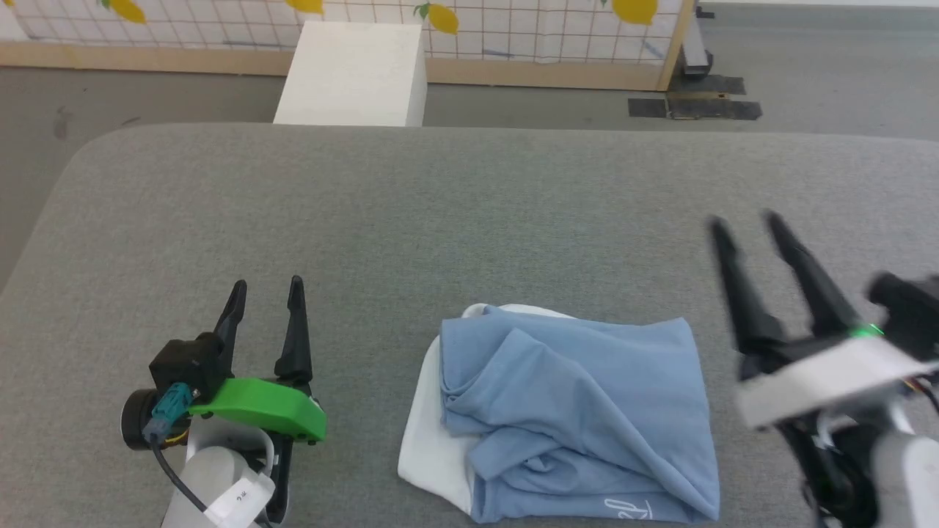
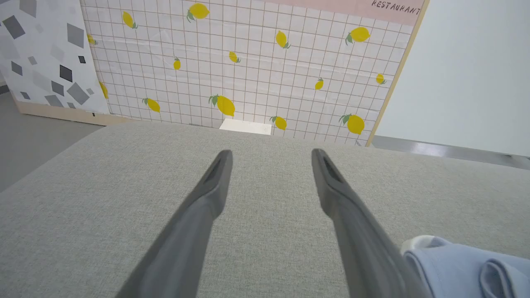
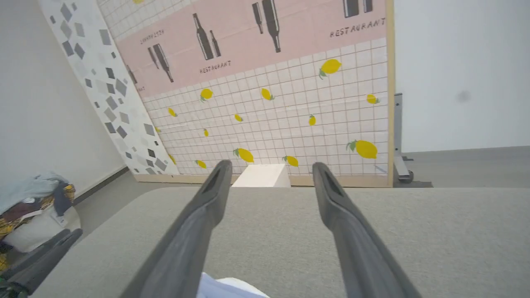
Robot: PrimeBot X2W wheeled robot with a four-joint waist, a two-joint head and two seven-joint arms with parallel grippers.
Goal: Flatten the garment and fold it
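At the lower left of the head view, the left gripper (image 1: 267,284) with its green plastic housing hangs low over the grey woven-fabric table (image 1: 367,205), its two dark fingers spread and holding nothing. Its own wrist view confirms the gap, with bare cloth between the fingers.

To its right, near the front middle of the table, lies the garment (image 1: 579,411), a light blue soft cotton T-shirt gathered into a rough rectangle. A white fabric part shows along its left edge and a small white script logo (image 1: 638,508) sits by the hem. Neither gripper touches it. The top layer is rumpled into loose diagonal ridges, so the fold looks more bundled than flat.

Further right, the right gripper (image 1: 742,220) is blurred, raised beside the garment, with its fingers also spread and empty.

The risk lies in those ridges. A pinch that catches just the upper layer would likely drag the bundle open or skew it, and pressing it as it lies would set the creases.

The head view gives the garment's whole outline. The left wrist view offers just a rolled blue corner beside one finger, and the right wrist view a blue and white sliver at its bottom edge. The right wrist view adds a heap of mixed clothes (image 3: 33,203) on the floor to the left and bottle prints on the pink wall panel (image 3: 248,37), beyond the head view's framing.
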